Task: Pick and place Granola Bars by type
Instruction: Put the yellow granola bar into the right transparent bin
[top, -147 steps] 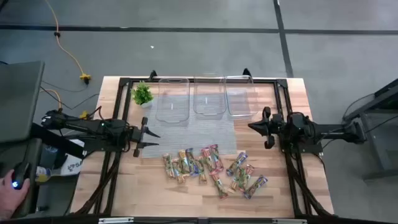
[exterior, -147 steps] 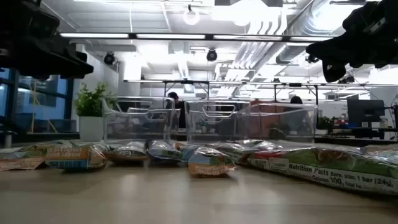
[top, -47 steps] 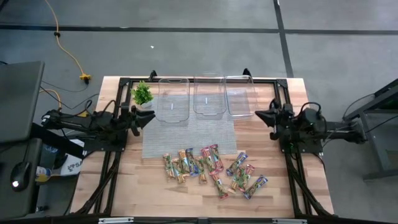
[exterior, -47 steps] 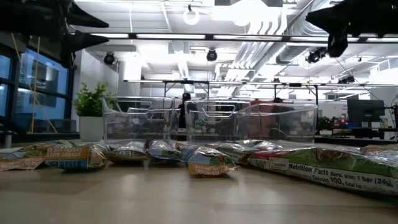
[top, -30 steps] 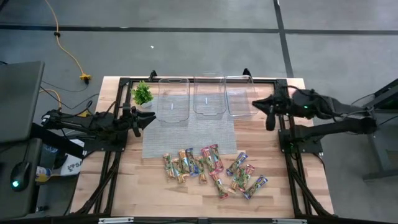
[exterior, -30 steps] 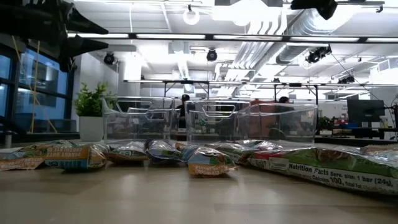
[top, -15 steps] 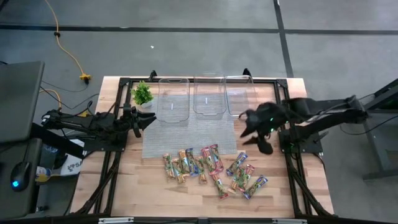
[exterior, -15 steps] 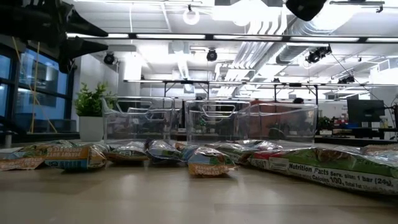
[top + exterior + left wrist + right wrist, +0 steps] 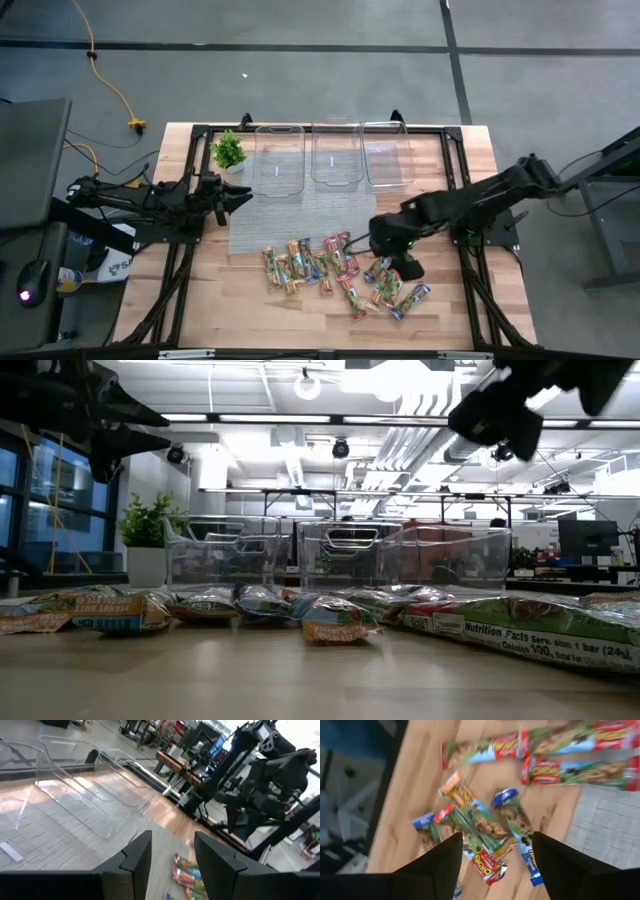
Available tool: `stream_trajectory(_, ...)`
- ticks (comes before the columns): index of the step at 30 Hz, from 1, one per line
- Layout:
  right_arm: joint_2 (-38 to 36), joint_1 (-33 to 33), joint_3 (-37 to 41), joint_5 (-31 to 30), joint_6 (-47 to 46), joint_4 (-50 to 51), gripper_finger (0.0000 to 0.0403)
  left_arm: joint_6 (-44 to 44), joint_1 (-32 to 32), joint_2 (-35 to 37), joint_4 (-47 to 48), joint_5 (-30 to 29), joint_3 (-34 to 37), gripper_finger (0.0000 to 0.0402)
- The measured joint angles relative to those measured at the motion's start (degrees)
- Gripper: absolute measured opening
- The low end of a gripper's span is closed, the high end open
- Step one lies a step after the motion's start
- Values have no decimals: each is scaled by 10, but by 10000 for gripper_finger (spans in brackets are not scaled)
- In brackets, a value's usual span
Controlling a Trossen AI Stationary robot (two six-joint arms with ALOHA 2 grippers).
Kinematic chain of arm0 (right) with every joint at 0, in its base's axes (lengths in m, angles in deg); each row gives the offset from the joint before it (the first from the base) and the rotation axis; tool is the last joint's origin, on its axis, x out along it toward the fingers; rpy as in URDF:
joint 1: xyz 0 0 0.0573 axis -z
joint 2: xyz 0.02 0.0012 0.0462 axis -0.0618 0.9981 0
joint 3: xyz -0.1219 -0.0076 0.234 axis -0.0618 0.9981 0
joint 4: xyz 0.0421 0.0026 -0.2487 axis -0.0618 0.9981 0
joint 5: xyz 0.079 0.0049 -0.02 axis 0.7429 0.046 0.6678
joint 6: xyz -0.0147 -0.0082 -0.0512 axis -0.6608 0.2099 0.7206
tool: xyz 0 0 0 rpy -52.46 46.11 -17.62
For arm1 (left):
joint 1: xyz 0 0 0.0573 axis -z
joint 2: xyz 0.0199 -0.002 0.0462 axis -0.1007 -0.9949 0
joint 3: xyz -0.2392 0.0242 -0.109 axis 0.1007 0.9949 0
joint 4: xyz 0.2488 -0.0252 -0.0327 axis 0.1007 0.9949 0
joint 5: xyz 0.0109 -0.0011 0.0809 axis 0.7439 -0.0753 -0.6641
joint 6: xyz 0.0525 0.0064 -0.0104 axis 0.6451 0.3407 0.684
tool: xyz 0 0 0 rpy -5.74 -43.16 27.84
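Observation:
Several granola bars (image 9: 340,270) in green, red and blue wrappers lie flat and scattered on the wooden table near its front; the low view shows them as a row (image 9: 300,615). My right gripper (image 9: 390,260) hangs open over the right-hand cluster, pointing down. In the right wrist view (image 9: 495,870) a blue-capped bar (image 9: 515,820) and a red-ended bar (image 9: 487,865) lie below the gap between its fingers, untouched. My left gripper (image 9: 240,197) waits open and empty at the left edge of the grey mat (image 9: 305,215), above the table (image 9: 172,860).
Three clear plastic tubs (image 9: 278,160) (image 9: 335,155) (image 9: 388,155) stand side by side at the far edge of the mat. A small green plant (image 9: 229,151) stands at the far left. Black frame rails (image 9: 465,270) run along both table sides.
My right gripper has swung from beside the right-hand tub toward the table's near edge and leftward, tipping to point down over the right-hand bars. The bars have not moved.

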Motion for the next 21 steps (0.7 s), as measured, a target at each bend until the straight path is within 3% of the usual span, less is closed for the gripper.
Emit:
stream_trajectory(8,96,-35,0,24,90,3,228,0,0,0,26,30,0,142)
stream_trajectory(17,167,-54,2,-43,132,-60,228,0,0,0,36,28,0,142)
stream_trajectory(21,178,-58,2,-45,120,-72,228,0,0,0,41,25,0,142)
